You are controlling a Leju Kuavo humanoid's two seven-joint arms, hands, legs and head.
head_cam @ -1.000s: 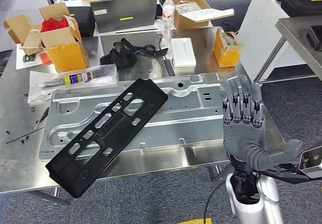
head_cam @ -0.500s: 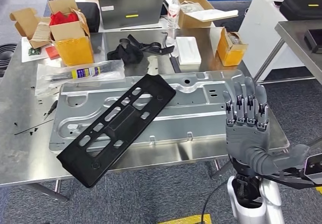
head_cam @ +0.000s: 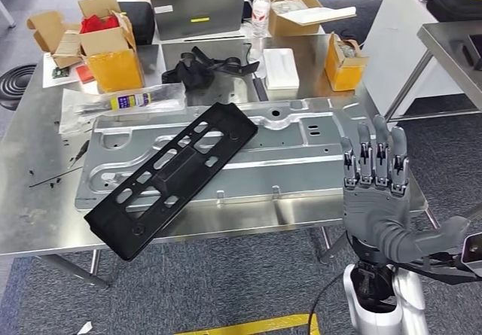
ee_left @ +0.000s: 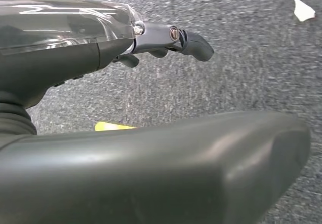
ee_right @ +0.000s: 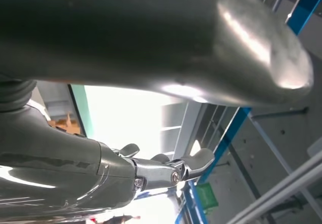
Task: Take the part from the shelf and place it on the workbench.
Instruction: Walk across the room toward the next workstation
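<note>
**Head view: part down on the desk, right robot hand free**

Head view shows the right robot hand [head_cam: 376, 199] nearest, raised off the desk's near right edge, fingers straight and apart, holding nothing. The left robot hand [ee_left: 167, 35] hangs over carpet, empty; whether its fingers are spread, I cannot tell. Farther left, the black slotted part [head_cam: 170, 175] lies diagonally across the stamped metal panel [head_cam: 295, 158] on the desk [head_cam: 34, 214], its near end overhanging, so placement looks done. Against the earlier frame, the whole picture has shifted: the camera moved, not the part.
</note>
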